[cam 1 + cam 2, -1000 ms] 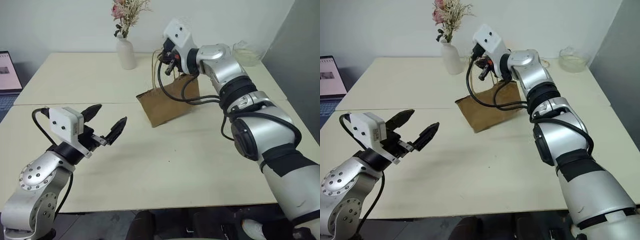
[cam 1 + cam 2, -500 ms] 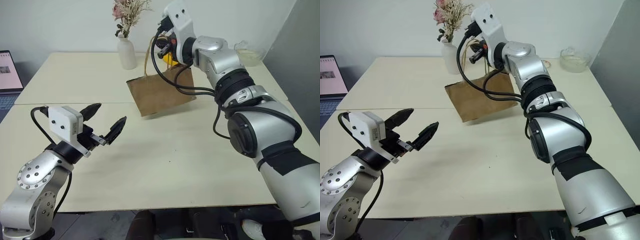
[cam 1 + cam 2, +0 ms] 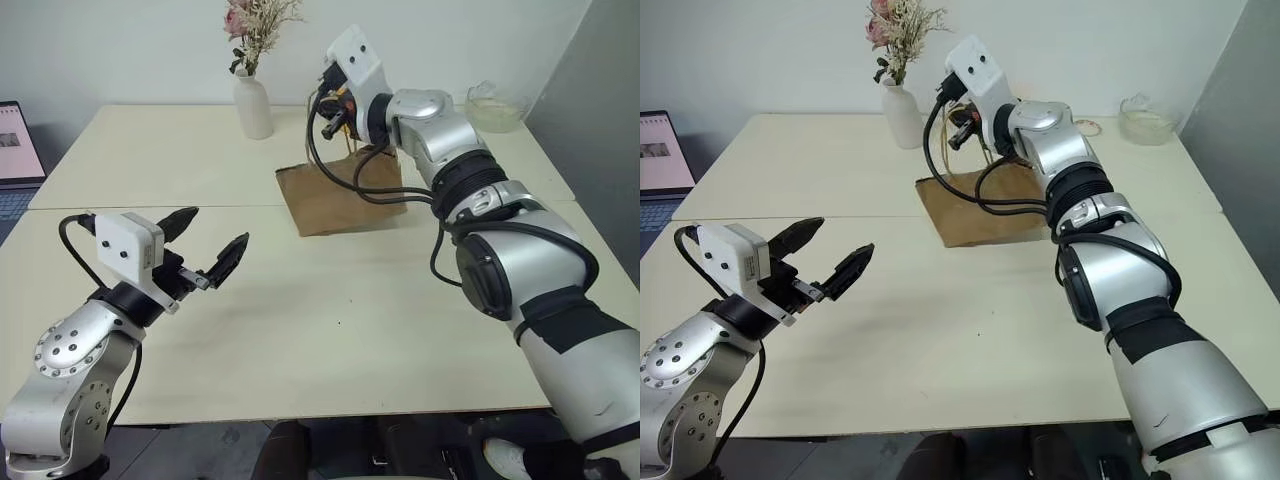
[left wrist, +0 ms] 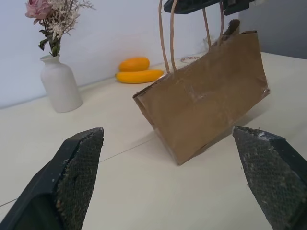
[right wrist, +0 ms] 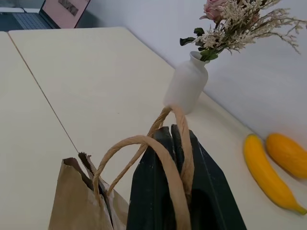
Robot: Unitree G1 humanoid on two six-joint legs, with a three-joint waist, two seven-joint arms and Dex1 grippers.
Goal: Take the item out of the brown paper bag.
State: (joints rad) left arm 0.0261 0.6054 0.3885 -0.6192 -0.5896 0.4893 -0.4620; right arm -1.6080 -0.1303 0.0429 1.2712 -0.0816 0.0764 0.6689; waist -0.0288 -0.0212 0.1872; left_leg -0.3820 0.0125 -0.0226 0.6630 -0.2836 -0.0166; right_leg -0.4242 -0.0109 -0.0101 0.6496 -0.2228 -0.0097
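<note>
The right gripper (image 5: 172, 158) has its fingers pinched shut on the twisted handles (image 4: 165, 43) of the brown paper bag (image 3: 340, 195), holding it tilted with one bottom edge on the table (image 3: 330, 330). The left gripper (image 3: 210, 245) waits nearer the front edge, fingers spread wide and empty, pointing across toward the bag but well apart from it. The bag's mouth sits up under the right fingers and faces away from the left ones. The item isn't visible; I'd guess it is inside. To my eye the left arm must come over the top.
</note>
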